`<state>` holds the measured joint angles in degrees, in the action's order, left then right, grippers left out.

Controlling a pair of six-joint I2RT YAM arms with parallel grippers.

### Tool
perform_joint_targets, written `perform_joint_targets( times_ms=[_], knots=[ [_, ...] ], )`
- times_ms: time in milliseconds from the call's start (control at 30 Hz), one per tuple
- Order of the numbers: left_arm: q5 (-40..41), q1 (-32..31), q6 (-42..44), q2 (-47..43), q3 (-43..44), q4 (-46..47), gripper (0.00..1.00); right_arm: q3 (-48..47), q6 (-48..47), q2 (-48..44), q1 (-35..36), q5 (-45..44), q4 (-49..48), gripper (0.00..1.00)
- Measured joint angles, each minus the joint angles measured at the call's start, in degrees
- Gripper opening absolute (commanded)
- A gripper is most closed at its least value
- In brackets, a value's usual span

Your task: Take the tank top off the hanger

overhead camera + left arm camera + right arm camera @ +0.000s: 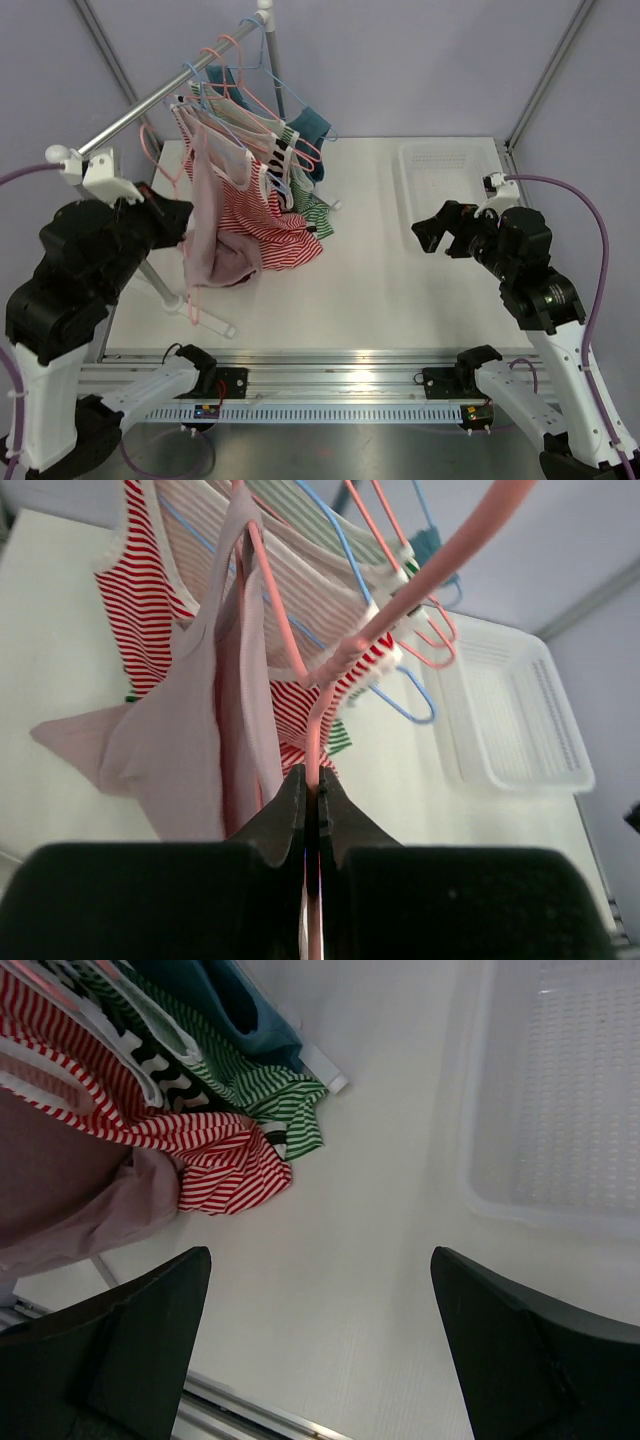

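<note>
A mauve-pink tank top (pixel 215 245) hangs on a pink wire hanger (pixel 313 720) lifted off the clothes rail. It also shows in the left wrist view (pixel 170 740) and at the left edge of the right wrist view (pixel 60 1195). My left gripper (pixel 180 222) is beside the top. In the left wrist view my left gripper (pixel 312 780) is shut on the hanger's pink wire. My right gripper (pixel 432 235) is open and empty above bare table, well right of the clothes; its jaws stand wide apart in the right wrist view (pixel 320 1290).
A metal rail (pixel 150 100) carries several more hangers with a red-striped top (pixel 285 230), a green-striped one (pixel 318 215) and a teal one (pixel 310 125). The rack's white foot (pixel 215 322) lies near the front edge. A white basket (pixel 445 180) sits at the back right.
</note>
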<state>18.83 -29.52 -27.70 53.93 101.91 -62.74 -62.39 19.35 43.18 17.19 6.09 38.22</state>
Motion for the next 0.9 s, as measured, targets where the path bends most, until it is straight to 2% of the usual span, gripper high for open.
perform_joint_targets(
  times_ms=[100, 200, 300, 367, 500, 633, 767, 900],
  knots=[
    [-6.67, 0.0, 0.28, -8.52, -7.63, -0.17, 0.0, 1.29, 1.09, -0.63, 0.0, 4.61, -3.37, 1.0],
    [-16.24, -0.02, 1.27, -17.25, -16.35, -0.52, 0.0, 3.5, 4.66, 0.17, 0.0, 14.25, -10.56, 1.0],
    [-26.47, -0.02, 2.69, -21.05, -23.04, -0.74, 0.0, 9.44, 11.56, 1.77, 0.44, 23.56, -21.59, 0.99],
    [-33.24, -0.02, 3.65, -21.38, -28.15, 0.0, 0.0, 14.08, 15.74, 3.21, 2.51, 26.56, -28.74, 0.99],
    [-41.62, -0.07, 4.26, -20.5, -36.96, 1.62, 0.0, 17.2, 18.16, 8.28, 16.11, 22.86, -32.96, 0.98],
    [-47.67, -0.07, 3.45, -19.67, -42.25, 7.65, 0.0, 17.9, 19.63, 12.09, 27.69, 12.79, -37.27, 0.92],
    [-51.06, -0.07, 1.14, -19.1, -44.76, 15.56, 0.0, 18.67, 21.09, 15.19, 31.82, 4.81, -40.41, 0.87],
    [-52.54, -0.09, -0.52, -17.29, -45.94, 21.62, 0.0, 18.67, 21.35, 18.75, 32.22, 0.74, -42.49, 0.84]
  ],
)
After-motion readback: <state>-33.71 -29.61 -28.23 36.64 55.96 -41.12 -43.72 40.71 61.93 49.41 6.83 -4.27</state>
